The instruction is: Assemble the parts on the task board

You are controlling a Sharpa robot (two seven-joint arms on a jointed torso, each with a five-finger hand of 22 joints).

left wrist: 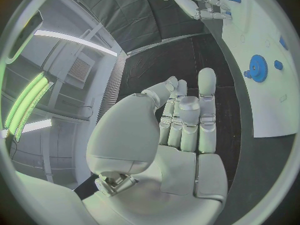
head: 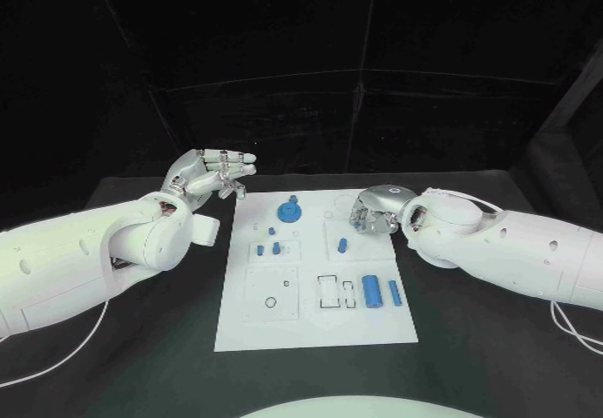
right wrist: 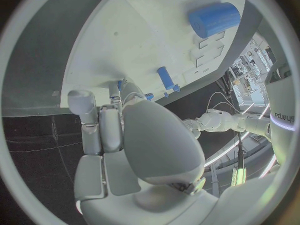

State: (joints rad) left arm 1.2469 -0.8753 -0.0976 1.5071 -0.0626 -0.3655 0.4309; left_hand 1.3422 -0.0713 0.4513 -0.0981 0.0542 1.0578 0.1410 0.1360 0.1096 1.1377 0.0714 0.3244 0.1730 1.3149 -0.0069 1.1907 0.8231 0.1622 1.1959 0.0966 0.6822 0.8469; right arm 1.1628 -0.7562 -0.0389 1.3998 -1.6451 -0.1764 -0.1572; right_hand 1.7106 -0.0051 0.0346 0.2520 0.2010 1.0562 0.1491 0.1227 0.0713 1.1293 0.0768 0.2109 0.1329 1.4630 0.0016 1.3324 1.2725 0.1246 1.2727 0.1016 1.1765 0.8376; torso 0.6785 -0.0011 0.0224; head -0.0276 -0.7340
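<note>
Task board [head: 258, 326] lies mid-tabletop; small blue part [head: 342, 245] on it, long axis 12–6. Right hand [head: 375, 212], fingers curled in around another small blue part, hovers just at its 1 o'clock, nearer. Left hand [head: 211, 172], fingers apart and empty, is raised off the board at 10 o'clock.

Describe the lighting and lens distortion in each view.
Head view: dark room, the white task board brightly lit against the black table, straight edges. Left wrist view: fisheye circle, green-tinged ceiling lights behind the left hand, the board's edge bent. Right wrist view: same fisheye bending; the board curves over the right hand.
</note>
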